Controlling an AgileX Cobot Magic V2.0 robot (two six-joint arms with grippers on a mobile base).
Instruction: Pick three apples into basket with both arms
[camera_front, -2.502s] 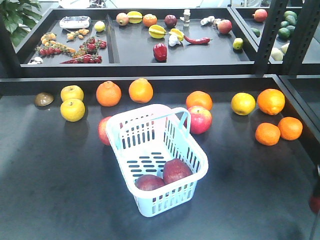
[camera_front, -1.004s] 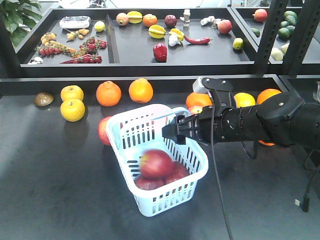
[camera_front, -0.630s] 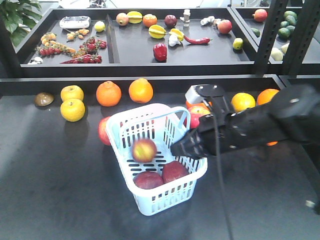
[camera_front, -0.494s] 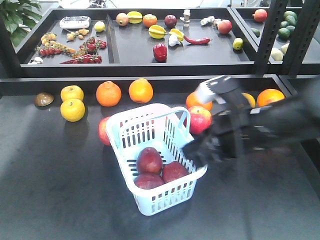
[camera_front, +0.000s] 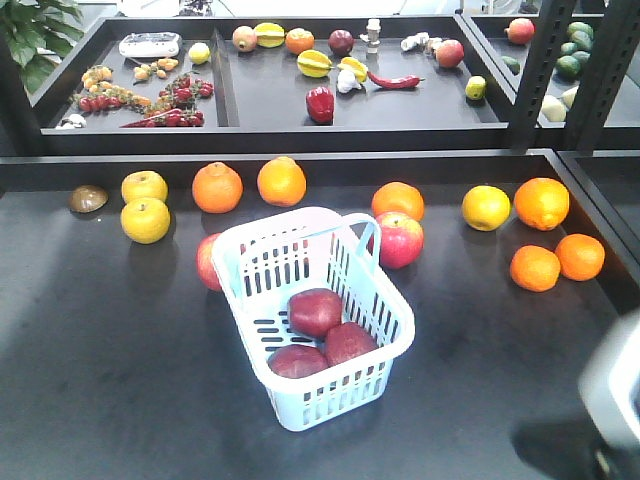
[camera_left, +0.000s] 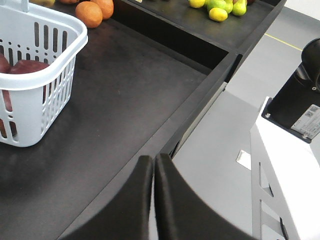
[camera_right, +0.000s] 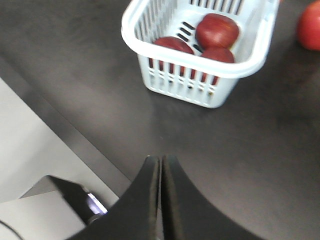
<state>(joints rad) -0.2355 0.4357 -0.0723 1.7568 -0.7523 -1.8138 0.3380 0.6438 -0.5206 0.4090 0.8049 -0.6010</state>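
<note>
Three apples (camera_front: 315, 311) sit together in basket (camera_front: 262, 234), table centre — job looks done. Left gripper (camera_left: 153, 167) and right gripper (camera_right: 160, 167) both pinched closed, empty, near table edge, basket at 12 o'clock of right one.

You had a black table (camera_front: 90, 370) with a raised rim in front of you, its matte top lit evenly from above. Behind the table sat a black tray shelf (camera_front: 270, 95), split by dividers into compartments. A dark upright post (camera_front: 545, 70) stood at the shelf's right end, and a green potted plant (camera_front: 35, 30) filled the corner left of the shelf. Beyond the table's edge you saw pale grey floor (camera_left: 235, 125) crossed by a thin yellow line (camera_left: 282, 42).
</note>
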